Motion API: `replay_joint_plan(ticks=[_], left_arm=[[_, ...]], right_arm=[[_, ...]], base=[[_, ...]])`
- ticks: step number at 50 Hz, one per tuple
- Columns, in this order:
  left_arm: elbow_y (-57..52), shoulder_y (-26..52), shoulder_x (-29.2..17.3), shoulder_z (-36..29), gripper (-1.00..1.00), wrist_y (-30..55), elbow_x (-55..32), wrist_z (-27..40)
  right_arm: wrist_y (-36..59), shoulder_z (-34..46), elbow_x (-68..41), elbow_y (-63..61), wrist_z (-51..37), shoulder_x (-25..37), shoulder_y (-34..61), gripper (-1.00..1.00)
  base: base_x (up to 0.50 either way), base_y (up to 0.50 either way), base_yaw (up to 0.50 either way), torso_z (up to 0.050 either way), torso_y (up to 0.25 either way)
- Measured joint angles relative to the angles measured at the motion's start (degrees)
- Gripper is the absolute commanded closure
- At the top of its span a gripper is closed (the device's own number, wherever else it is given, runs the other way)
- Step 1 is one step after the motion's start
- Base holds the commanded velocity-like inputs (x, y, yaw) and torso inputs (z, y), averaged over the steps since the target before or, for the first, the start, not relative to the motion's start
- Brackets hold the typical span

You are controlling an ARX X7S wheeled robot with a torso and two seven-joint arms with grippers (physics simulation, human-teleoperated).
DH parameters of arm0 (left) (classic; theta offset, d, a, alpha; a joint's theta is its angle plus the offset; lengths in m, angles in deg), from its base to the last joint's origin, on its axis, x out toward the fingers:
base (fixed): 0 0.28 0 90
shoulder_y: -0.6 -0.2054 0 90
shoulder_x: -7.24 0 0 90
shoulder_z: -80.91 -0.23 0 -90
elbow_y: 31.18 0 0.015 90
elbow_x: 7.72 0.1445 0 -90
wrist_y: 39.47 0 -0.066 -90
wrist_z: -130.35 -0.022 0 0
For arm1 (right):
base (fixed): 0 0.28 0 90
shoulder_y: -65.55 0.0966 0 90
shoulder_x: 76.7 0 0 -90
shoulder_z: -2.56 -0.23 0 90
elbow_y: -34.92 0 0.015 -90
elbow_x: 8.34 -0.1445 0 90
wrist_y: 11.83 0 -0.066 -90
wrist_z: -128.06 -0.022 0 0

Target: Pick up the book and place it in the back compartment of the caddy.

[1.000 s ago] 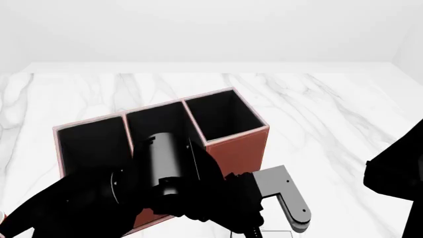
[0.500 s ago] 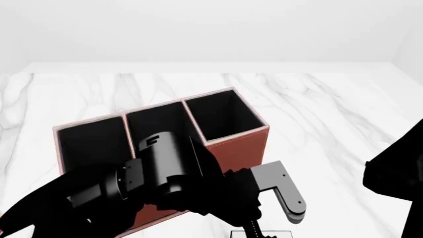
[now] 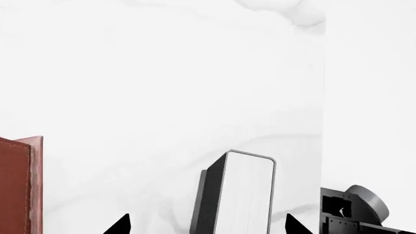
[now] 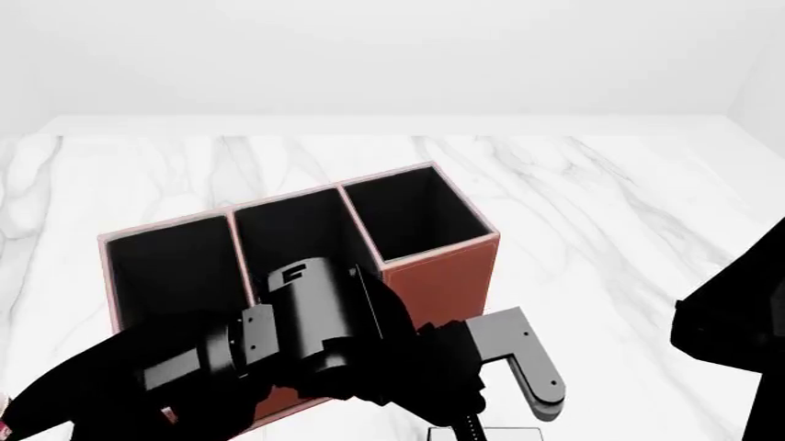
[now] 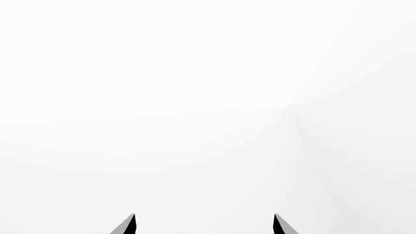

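The book (image 3: pixel 237 195) stands upright on the white marble table, with black covers and white page edges. My left gripper (image 3: pixel 206 225) is open, its two dark tips apart on either side of the book with gaps to both. In the head view one grey left finger (image 4: pixel 530 366) shows in front of the caddy's right end, with a sliver of the book (image 4: pixel 484 434) below it. The reddish-brown caddy (image 4: pixel 436 266) has three black-lined cells, and its edge shows in the left wrist view (image 3: pixel 16 185). My right gripper (image 5: pixel 202 224) is open and empty.
My left arm (image 4: pixel 307 340) covers the caddy's front wall. My right arm (image 4: pixel 736 340) is a dark mass at the right edge. A grey and black robot part (image 3: pixel 354 212) shows beside the book. White walls stand behind the table.
My left wrist has turned and the forearm has shifted a little. The grey finger stays near the caddy's front right corner. The caddy has not moved.
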Motion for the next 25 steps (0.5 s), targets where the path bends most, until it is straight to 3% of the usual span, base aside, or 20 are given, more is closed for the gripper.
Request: replay_joint_plan(ticks=[25], left_arm=[[0.46,-1.04,1.08,-2.61,-1.0,-1.49,0.78,-0.09]], right_arm=[[-0.11,0.15,-0.2,-0.01,-0.35,0.34,-0.12,-1.0]], base=[[0.0,0.0,0.0,0.0,0.0]])
